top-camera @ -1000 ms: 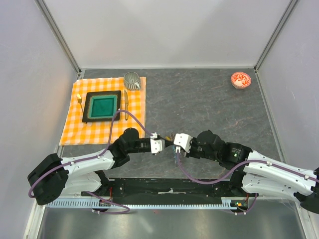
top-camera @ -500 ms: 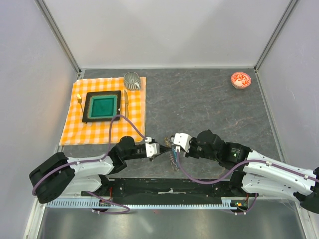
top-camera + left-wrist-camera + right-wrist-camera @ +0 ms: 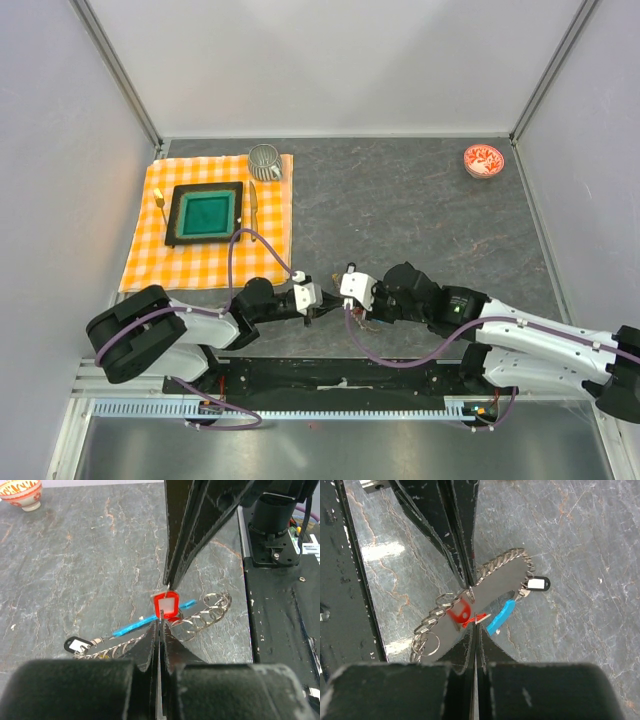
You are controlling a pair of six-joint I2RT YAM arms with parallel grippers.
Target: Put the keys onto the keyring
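so the worktop (image 3: 400, 210) is a dark grey stone-look slab with pale veins running through it, a bit glossy, since the right wrist view catches a patch of glare on it. it's boxed in by plain pale walls (image 3: 330, 60) on three sides, with aluminium posts (image 3: 120, 70) in the back corners. a black base plate (image 3: 330, 375) runs along the near edge and a brushed metal sheet (image 3: 330, 450) fills the very bottom of the frame. upper left has an orange checked cloth (image 3: 140, 265) carrying a black tray (image 3: 172, 215) with a green middle. a mug (image 3: 265, 160) stands at the cloth's top edge, and a little red-patterned bowl (image 3: 484, 160) sits way over in the upper right. both arms meet low in the centre of the top view, right by the base plate. the keyring (image 3: 502, 560) hangs above the worktop under them, a loop of silvery chain with its blue tag (image 3: 501, 614) beside it. a black and white key (image 3: 536, 584) sits right against the chain. the red key (image 3: 166, 605) is up between the two tips. the left jaws and right jaws are both closed all the way and both touch the red key from opposite ends. honestly can't tell which one actually has the grip on it.
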